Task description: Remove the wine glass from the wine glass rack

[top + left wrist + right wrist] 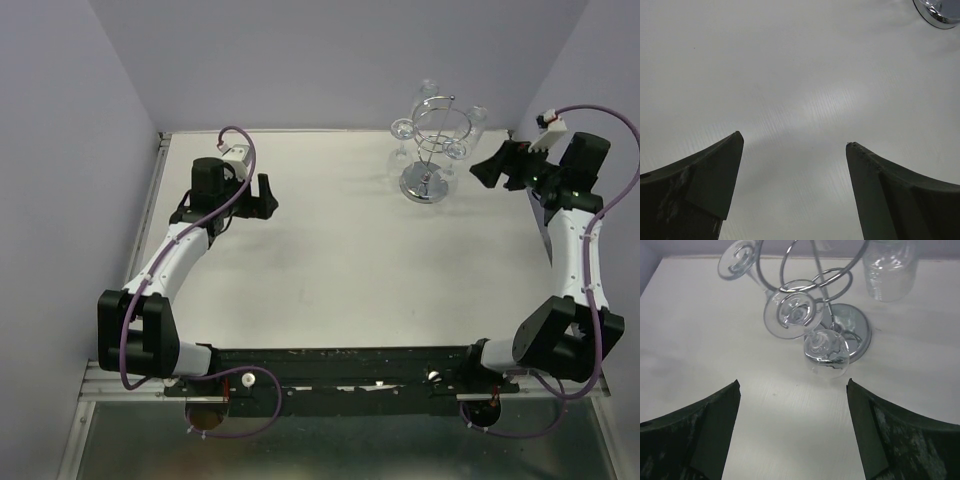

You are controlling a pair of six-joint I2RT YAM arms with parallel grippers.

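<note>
White table [330, 270], lilac walls [60, 150], possibly metal floor [330, 450].

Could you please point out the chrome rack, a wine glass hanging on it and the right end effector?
Shiny chrome wire rack [427, 186]: top external view, round disc base.
Clear wine glass [790, 310]: right wrist view, round foot.
Right end effector [793, 380]: right wrist view, between fingertips.

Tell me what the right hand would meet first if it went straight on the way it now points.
Probably the nearest wine glass hanging on the wine glass rack; the open right hand points at it, though depth is unclear.
</note>
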